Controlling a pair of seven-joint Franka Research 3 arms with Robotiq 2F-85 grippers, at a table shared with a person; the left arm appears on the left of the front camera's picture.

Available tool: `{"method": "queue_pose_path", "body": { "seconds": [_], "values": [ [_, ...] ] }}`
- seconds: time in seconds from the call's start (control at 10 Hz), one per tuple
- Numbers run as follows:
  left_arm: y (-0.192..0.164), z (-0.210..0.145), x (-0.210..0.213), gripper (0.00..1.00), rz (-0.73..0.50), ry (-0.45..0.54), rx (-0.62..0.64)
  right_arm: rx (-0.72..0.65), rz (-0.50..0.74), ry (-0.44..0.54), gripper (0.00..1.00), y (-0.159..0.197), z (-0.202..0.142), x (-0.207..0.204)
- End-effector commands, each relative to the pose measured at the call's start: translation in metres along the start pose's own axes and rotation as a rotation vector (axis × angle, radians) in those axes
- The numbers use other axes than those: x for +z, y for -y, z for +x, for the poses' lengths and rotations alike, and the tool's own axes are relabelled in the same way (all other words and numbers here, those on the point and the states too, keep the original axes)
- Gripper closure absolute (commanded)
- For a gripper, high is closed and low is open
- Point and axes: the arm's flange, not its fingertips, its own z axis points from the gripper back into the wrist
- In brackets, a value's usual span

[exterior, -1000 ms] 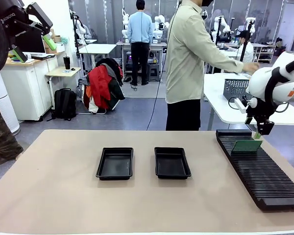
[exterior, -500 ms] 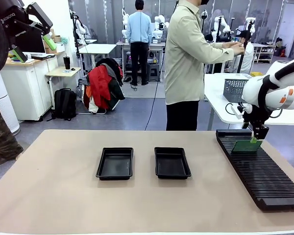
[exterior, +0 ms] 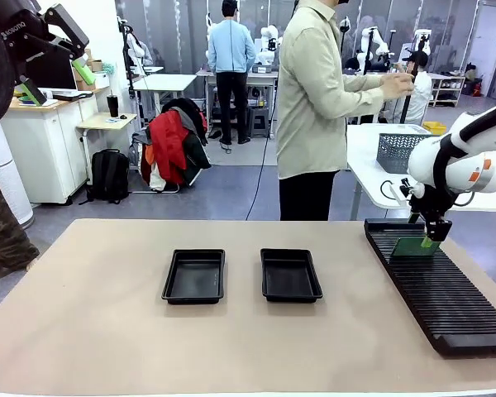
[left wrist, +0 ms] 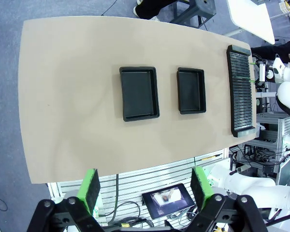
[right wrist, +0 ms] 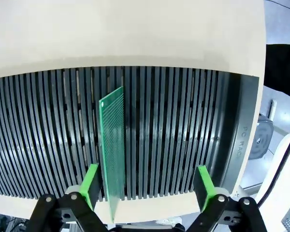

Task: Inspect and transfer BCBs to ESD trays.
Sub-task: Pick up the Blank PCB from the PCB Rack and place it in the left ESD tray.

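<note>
right gripper [exterior: 431,241] hangs released over the 12 o'clock end of the black slotted rack [exterior: 450,306]. its jaws stand wide astride a green bcb [exterior: 409,247], which stands upright in a slot, just beside one pad and unclamped. two esd trays [exterior: 193,275] lie side by side in the middle of the desk [exterior: 83,331], at 9 o'clock from the rack. left gripper [exterior: 56,81] is raised high toward 10 o'clock, also released.
</note>
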Motion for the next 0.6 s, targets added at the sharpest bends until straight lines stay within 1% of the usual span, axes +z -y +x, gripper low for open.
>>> {"method": "queue_pose_path", "body": {
  "seconds": [0.0,0.1,0.5],
  "values": [
    [-0.0001,-0.0011,-0.0006,0.00,0.000,0.001,0.000,0.000,-0.023,0.018,0.00,0.0015,-0.0007,-0.0087],
    [-0.0001,-0.0011,-0.0006,0.00,0.000,0.001,0.000,0.012,-0.002,0.015,0.00,0.0003,0.0013,-0.0115],
    [-0.0001,-0.0011,-0.0006,0.00,0.000,0.001,0.000,-0.011,0.000,0.001,0.00,-0.0075,-0.0003,-0.0132]
  ]
}}
